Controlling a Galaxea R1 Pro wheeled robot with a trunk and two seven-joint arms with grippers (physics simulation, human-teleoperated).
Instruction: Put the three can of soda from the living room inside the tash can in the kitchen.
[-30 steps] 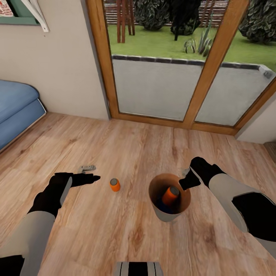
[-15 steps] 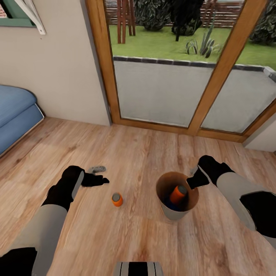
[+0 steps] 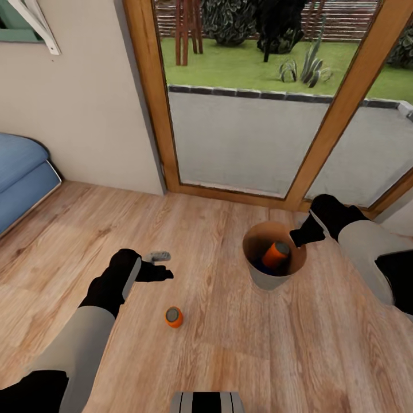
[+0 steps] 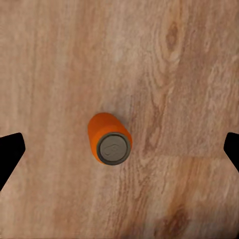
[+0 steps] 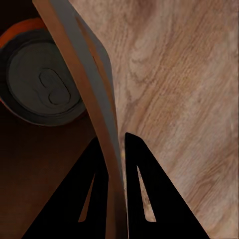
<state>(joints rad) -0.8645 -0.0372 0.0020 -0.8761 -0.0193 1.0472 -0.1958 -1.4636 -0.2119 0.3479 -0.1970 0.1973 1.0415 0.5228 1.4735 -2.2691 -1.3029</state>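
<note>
- The right gripper (image 5: 115, 149) is clamped narrow on the rim of the tash can (image 3: 269, 279): one black finger sits inside the wall, the other outside, with the thin copper-brown wall pinched between them.
- The bin is held upright just over or on the wood plank floor (image 3: 229, 344), near the wood-framed glass doors (image 3: 241, 143); whether its base touches the boards cannot be told.
- Inside it an orange can (image 3: 276, 254) leans against the wall, grey top up, and a sliver of a dark blue can (image 3: 263, 267) shows beneath it.
- The left gripper (image 3: 163, 274) hangs spread wide and empty above the floor. In its wrist view the two dark fingertips (image 4: 10, 152) sit at opposite edges, with the loose orange can (image 4: 108, 139) between and below them, touching neither.
- That can stands upright on the boards, well apart from the bin and close in front of the robot.
- Step in hand, as I judge it: collecting the last can, with two of three already binned.
- The next move calls for lowering the left gripper straight down around the can, closing on its body, then carrying it across to drop it into the held bin.
- After that the bin must go to the kitchen, since this is the living room, with the blue sofa (image 3: 23, 172) at the left.
- Count: three cans, two orange and one dark blue; one bin; two grippers.
</note>
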